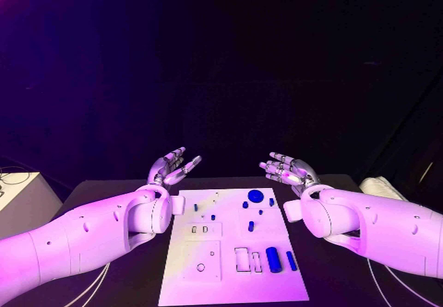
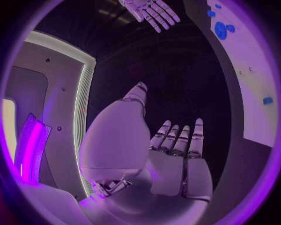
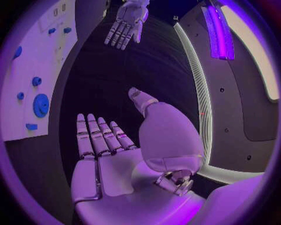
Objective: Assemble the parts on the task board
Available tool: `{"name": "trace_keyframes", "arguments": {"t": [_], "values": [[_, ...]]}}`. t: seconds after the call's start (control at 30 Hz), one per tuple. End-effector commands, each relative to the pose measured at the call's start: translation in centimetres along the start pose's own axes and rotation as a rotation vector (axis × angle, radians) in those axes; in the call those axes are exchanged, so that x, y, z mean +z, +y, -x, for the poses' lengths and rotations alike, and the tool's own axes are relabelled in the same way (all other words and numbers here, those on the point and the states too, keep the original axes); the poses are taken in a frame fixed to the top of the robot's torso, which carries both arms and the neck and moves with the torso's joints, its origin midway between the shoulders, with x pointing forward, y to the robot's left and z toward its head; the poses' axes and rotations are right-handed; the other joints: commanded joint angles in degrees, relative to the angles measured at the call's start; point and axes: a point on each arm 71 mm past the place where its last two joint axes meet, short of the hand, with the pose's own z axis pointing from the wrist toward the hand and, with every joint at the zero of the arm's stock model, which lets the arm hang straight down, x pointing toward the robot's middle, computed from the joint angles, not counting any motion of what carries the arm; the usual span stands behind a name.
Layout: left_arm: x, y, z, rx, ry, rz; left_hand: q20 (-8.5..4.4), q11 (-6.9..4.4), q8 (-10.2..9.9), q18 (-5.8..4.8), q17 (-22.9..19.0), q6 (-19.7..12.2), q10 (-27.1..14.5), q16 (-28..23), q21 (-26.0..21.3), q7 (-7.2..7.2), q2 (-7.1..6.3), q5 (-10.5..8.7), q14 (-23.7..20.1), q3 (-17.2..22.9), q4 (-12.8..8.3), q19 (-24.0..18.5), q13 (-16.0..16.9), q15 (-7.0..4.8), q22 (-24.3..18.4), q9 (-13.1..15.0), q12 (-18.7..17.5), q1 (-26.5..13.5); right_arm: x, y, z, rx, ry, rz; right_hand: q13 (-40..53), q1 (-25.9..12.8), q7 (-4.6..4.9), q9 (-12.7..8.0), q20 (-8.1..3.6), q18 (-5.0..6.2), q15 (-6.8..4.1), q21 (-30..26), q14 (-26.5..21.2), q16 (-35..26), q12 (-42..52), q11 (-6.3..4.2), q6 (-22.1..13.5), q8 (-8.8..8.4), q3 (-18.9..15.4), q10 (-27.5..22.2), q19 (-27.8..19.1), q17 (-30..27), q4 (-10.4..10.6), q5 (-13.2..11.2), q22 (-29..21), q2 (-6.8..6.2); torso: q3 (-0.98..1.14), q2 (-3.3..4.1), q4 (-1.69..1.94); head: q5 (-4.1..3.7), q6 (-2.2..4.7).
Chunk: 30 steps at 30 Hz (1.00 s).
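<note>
The white task board (image 1: 231,281) lies flat in the middle of the black table. Small blue parts sit on it: a round disc (image 1: 255,196) near the far edge, a few small pegs (image 1: 250,225) below it, and two long pieces (image 1: 273,258) at the near right. My left hand (image 1: 173,167) is raised above the board's far left corner, fingers spread, holding nothing. My right hand (image 1: 288,170) is raised above the far right corner, also spread and empty. The left wrist view shows my left hand (image 2: 170,154), the board (image 2: 252,89) and the right hand (image 2: 151,11).
A pale box (image 1: 20,198) stands at the table's left edge, with a dark cable beside it. A white ribbed object (image 1: 378,187) lies at the right edge. The board has several empty cut-outs (image 1: 201,267) on its near left.
</note>
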Motion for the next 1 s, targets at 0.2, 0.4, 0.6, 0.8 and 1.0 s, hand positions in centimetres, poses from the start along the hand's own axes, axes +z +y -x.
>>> {"name": "trace_keyframes", "arguments": {"t": [0.2,0.4,0.6,0.8,1.0], "values": [[0.4,-0.3,-0.7,-0.033,0.108,-0.011,1.41,2.0,0.9,1.33,0.7,4.0,5.0,1.1,0.8,3.56,1.43,0.28,4.3,1.2,0.7,2.4,0.5,1.45,0.4,0.6,0.9,3.7,0.5,0.0,-0.6,-0.044,0.193,-0.066,1.1,7.6,7.12,2.1,0.33,3.15,-1.08,3.8,18.0,3.1,1.6,-0.62,14.3,3.28,3.0,17.9,16.0,2.0,-3.0,0.1,1.6,0.4,0.0,0.02,-0.01,0.0,0.0],[-1.6,-2.0,0.7,-0.038,0.154,-0.03,1.37,5.15,3.4,2.42,4.6,14.3,19.2,7.4,5.2,6.19,3.34,-0.05,27.0,3.1,0.4,17.9,1.5,1.87,2.4,2.0,2.7,4.4,0.9,3.3,1.0,-0.416,0.202,0.209,1.3,9.2,5.55,3.9,-0.44,4.83,-3.52,6.4,26.4,5.3,2.6,-2.78,27.5,6.33,5.4,30.0,23.5,3.0,-3.6,0.1,1.9,-0.62,0.0,3.03,-0.5,-0.4,-0.1],[-2.3,-3.2,0.9,-0.032,0.185,-0.058,0.95,3.84,7.0,4.75,8.3,26.9,37.9,11.8,9.4,5.22,3.53,-0.25,36.3,5.0,-0.3,25.5,2.4,-0.89,3.6,3.9,7.1,5.9,1.0,4.9,1.5,-0.548,0.178,0.273,1.3,9.9,4.54,4.0,-2.53,4.76,-5.44,8.6,32.2,7.1,1.8,-4.07,31.0,6.83,7.7,34.5,28.9,3.6,-3.8,0.0,2.4,-1.95,0.05,4.92,-0.62,-0.62,0.47],[-2.9,-4.3,0.9,-0.022,0.232,-0.077,-1.47,1.6,8.7,4.82,13.3,30.7,45.5,15.2,13.9,3.91,2.11,-0.25,43.4,7.7,0.1,31.4,2.5,-3.51,5.5,4.6,7.2,6.9,1.3,6.2,1.8,-0.679,0.188,0.293,1.4,10.7,2.97,4.5,-6.57,4.41,-8.9,15.6,41.3,10.8,1.7,-6.43,35.3,8.19,7.3,41.4,35.3,6.6,-4.6,-0.1,6.1,-2.64,0.22,6.48,-0.43,-0.82,0.92],[-4.0,-5.4,0.8,-0.027,0.29,-0.089,-4.04,0.21,9.6,4.57,20.7,32.8,50.0,23.1,20.8,3.07,0.07,-0.26,47.2,11.5,0.1,34.3,2.5,-5.59,9.6,6.1,5.6,6.3,1.7,7.3,1.5,-0.876,0.236,0.304,1.8,11.1,0.95,5.0,-10.9,4.62,-12.83,30.0,54.7,19.9,1.6,-9.1,38.7,8.44,5.1,46.9,41.5,14.6,-5.6,0.0,15.3,-3.16,0.19,8.3,-0.06,-1.16,1.54]]}}
